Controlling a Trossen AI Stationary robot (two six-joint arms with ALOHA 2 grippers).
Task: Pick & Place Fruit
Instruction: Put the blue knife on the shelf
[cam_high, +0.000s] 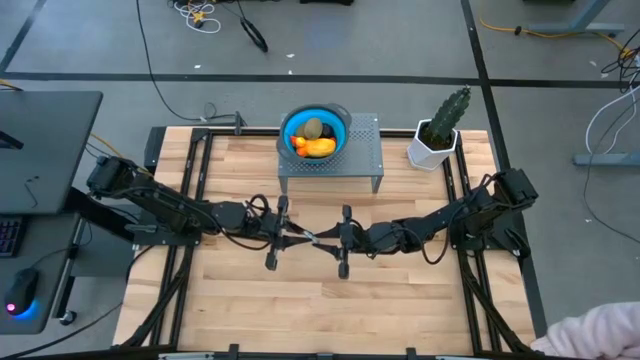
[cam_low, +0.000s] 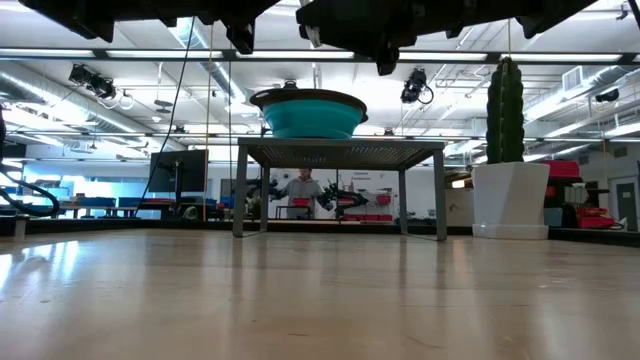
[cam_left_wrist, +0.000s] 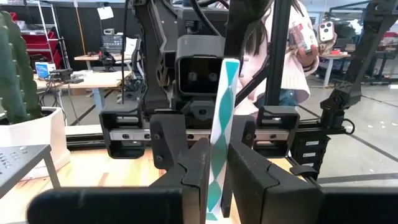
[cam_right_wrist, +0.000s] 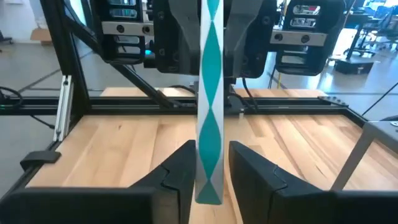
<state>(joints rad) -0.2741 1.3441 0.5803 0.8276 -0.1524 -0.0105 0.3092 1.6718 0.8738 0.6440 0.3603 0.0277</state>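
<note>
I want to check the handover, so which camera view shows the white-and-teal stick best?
The right wrist view: the stick runs nearly full length, from the left pincer down between the right pincer fingers. The left wrist view shows it clamped in the left pincer. The high view gives a thin sliver; the low view shows only a small bit.

A wooden table (cam_high: 330, 310) is seen from above, framed by dark rails. At its far middle a small grey perforated metal stand (cam_high: 362, 160) is placed, and on it a blue bowl (cam_high: 338, 121) is set. To the right of the stand, a green cactus (cam_high: 450, 112) in a white pot (cam_high: 430, 150) is found at the far right corner. A slim white stick with teal diamond markings (cam_right_wrist: 209, 106) is seen above the table's middle. In the room beyond, a person in a pink top (cam_left_wrist: 292, 46) is visible.
</note>
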